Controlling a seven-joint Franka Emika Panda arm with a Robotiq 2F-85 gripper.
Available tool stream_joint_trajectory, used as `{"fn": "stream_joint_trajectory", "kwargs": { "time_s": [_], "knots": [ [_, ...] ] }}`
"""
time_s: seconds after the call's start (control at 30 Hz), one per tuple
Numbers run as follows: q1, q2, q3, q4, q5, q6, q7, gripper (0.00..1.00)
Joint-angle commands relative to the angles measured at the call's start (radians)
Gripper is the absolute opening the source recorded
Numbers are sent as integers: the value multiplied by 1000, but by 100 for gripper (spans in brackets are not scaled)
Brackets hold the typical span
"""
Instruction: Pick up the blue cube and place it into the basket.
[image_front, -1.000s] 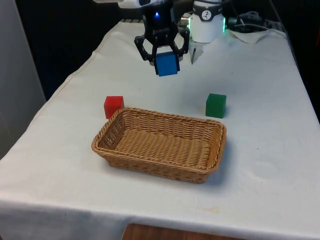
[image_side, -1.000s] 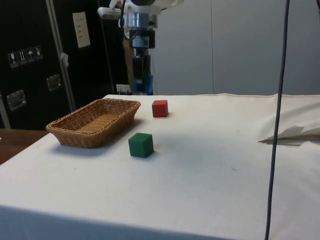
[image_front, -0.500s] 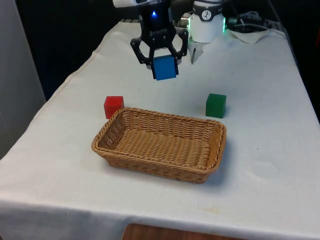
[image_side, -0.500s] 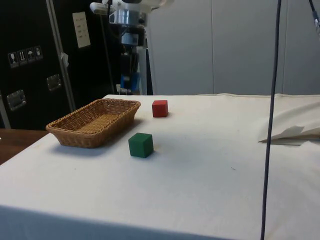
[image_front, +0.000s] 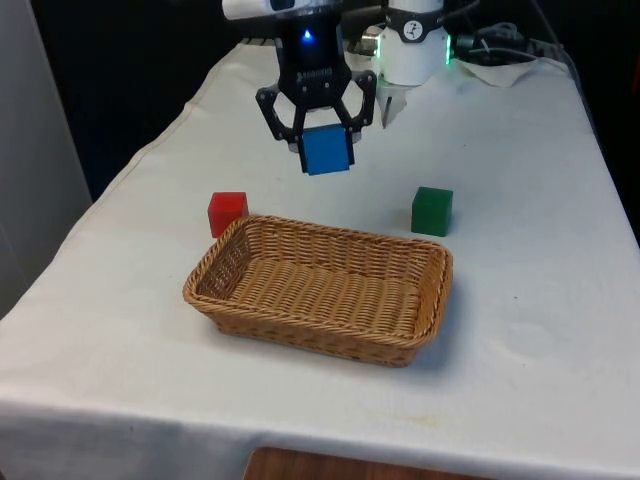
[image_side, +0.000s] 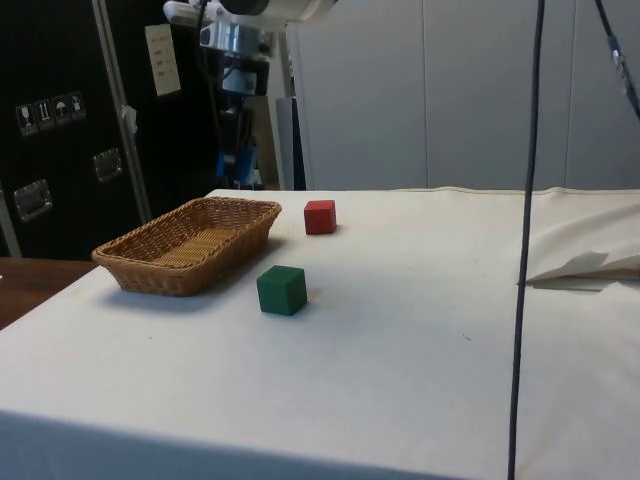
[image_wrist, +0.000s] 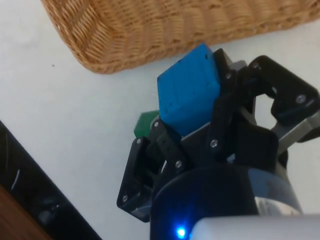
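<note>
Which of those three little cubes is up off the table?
The blue cube. It hangs in the air, clamped in the gripper, short of the basket. The red cube and green cube sit on the cloth.

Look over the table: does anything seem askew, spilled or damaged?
Nothing stands out. The gripper holds the blue cube in the air, short of the basket, which sits upright and looks undamaged. The red cube and green cube stand flat on the cloth beside it.

Even, bright light; soft shadows under the basket (image_front: 318, 290).
</note>
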Motion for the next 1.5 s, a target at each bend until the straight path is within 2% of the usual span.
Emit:
{"fn": "stream_joint_trajectory", "kwargs": {
  "time_s": [0.0,0.2,0.23,0.27,0.57,0.6,0.67,0.9,0.93,0.97,1.17,1.2,1.23,1.47],
  "knots": [
    [-4,14,7,18,13,5,-7,1],
    [-4,81,8,105,10,-10,4,1],
    [0,76,4,98,3,-2,6,1],
    [-4,91,8,118,9,-13,6,1],
    [-9,195,9,253,11,-70,24,1],
    [-4,184,4,241,4,-58,24,1],
    [-11,221,10,280,21,-83,23,1],
    [-12,270,10,320,38,-99,23,1],
    [-6,262,4,309,31,-86,25,1],
    [-12,276,10,324,39,-99,24,1],
    [-12,319,9,358,52,-93,27,1],
    [-7,308,4,346,44,-88,27,1],
    [-12,319,9,358,52,-93,27,1],
    [-12,371,9,401,71,-88,28,1]
  ]
}}
